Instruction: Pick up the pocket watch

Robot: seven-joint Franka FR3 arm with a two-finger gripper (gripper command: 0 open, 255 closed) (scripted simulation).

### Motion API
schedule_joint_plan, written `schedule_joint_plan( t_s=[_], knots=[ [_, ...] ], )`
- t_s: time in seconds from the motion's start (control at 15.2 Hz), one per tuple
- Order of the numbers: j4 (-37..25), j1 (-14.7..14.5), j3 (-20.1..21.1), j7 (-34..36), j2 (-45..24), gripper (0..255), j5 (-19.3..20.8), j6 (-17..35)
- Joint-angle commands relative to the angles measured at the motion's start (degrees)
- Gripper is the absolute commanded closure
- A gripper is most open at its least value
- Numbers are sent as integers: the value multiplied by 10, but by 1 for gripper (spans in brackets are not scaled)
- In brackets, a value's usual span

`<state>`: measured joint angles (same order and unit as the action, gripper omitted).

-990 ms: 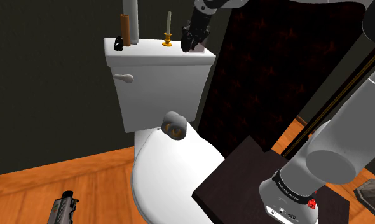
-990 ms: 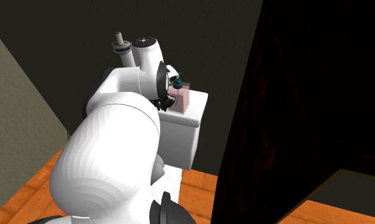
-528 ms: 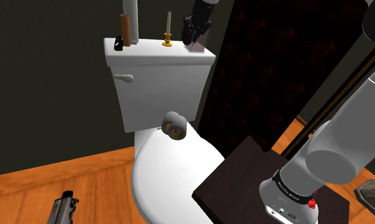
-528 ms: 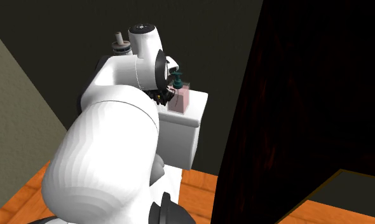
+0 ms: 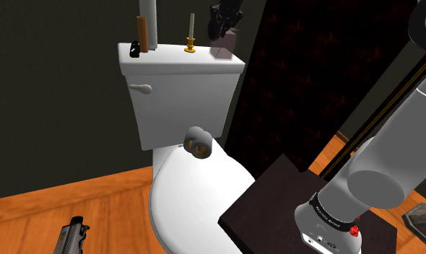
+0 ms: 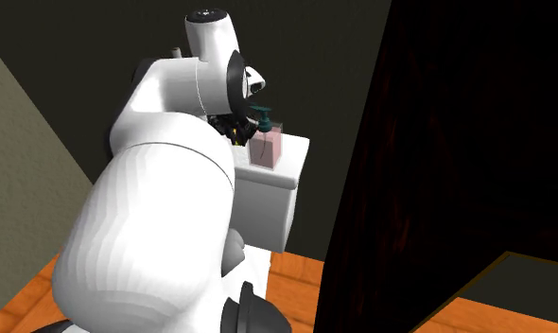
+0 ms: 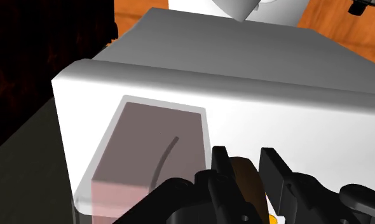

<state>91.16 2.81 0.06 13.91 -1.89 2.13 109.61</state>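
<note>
"Two fingers of the gripper (image 7: pixel 245 162) stand narrow, with something brown wedged between them. Is that the pocket watch (image 7: pixel 246 188)?"

"I take it so. It is small and brown, with a gold glint at its lower edge. The fingers clasp it on both sides, and it hangs clear of the tank lid (image 5: pixel 168 59). The grasp looks made, so the step in hand is the lift."

"And next?"

"Straight up, with the grip kept firm. The pinkish soap dispenser (image 5: pixel 222 50) stands just beside and below the hand, so a sideways swing might clip it."

"What else is on the lid?"

"A thin stick on a gold base (image 5: pixel 191 45), and a brown cylinder (image 5: pixel 141 32) at the far end. Lower down, a grey roll (image 5: pixel 198 141) lies on the white toilet seat (image 5: pixel 183 195). The wooden floor (image 5: pixel 45 206) is orange, the wall (image 5: pixel 60 94) dark, and a dark patterned panel (image 5: pixel 313 79) stands beside the toilet."
</note>
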Motion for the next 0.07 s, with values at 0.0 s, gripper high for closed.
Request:
schedule_joint_plan(
  t_s=[0.0],
  knots=[
    [-4,0,0,0,-1,255,0,-4]
  ],
)
